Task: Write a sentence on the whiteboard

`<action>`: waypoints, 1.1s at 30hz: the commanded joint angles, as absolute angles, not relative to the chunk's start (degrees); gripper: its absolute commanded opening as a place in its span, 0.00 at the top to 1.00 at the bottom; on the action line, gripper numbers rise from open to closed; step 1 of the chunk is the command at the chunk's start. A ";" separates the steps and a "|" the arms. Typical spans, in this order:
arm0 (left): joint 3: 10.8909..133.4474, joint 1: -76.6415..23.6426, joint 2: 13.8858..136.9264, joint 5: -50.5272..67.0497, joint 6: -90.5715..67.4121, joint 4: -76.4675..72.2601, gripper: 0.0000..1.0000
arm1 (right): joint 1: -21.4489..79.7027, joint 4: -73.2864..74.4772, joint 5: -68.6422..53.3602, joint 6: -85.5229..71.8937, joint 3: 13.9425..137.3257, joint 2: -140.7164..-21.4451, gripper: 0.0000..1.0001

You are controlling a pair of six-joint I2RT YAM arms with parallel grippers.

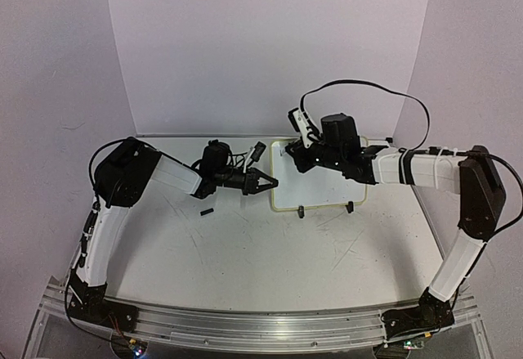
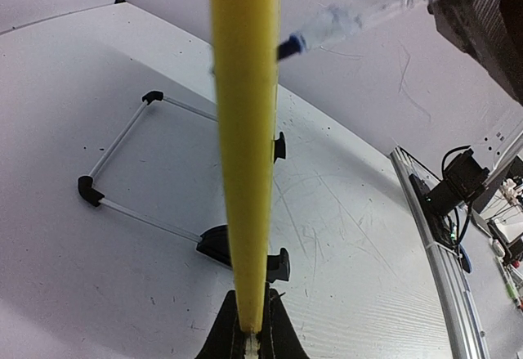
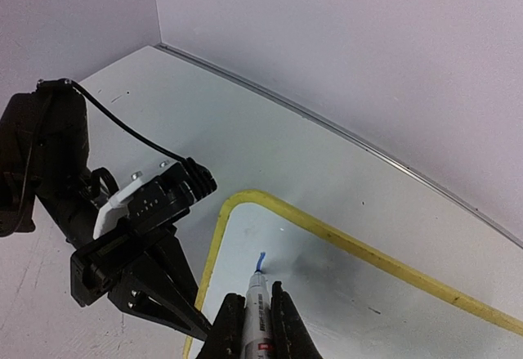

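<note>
The whiteboard (image 1: 323,186) lies at the back middle of the table, with a cream-yellow rim and two black clip feet (image 1: 302,210) on its near edge. My left gripper (image 1: 265,181) is shut on its left rim, which shows edge-on in the left wrist view (image 2: 245,130) between the jaws of the left gripper (image 2: 252,300). My right gripper (image 1: 307,158) is shut on a marker (image 1: 304,128). In the right wrist view the right gripper (image 3: 258,295) holds the marker (image 3: 257,320) with its blue tip (image 3: 261,259) on the whiteboard (image 3: 343,293), near the rounded corner.
A small black piece (image 1: 207,210) lies on the table left of the board. A thin wire frame with black corners (image 2: 122,171) shows left of the rim. A white backdrop wall (image 1: 270,48) stands behind. The tabletop (image 1: 270,269) is scratched.
</note>
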State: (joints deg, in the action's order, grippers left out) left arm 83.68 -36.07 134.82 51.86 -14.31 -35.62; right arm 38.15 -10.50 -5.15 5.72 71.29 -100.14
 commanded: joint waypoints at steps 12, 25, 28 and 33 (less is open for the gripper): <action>84.28 -36.92 134.37 50.28 -9.41 -27.76 1.00 | 39.46 -12.17 -4.72 4.35 69.19 -96.20 1.00; 85.25 -37.09 135.11 50.58 -9.43 -27.09 1.00 | 39.27 -12.74 -3.91 4.76 72.32 -96.76 1.00; 85.08 -37.09 134.94 50.39 -9.24 -26.98 1.00 | 39.13 -12.74 -3.58 4.75 73.13 -97.56 1.00; 84.99 -37.09 135.04 50.31 -9.06 -26.81 1.00 | 38.69 -12.79 -3.25 4.50 73.50 -98.37 1.00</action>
State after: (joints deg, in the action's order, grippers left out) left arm 84.99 -36.42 134.63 51.86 -12.29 -32.69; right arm 39.13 -10.83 -4.29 4.89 71.02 -97.06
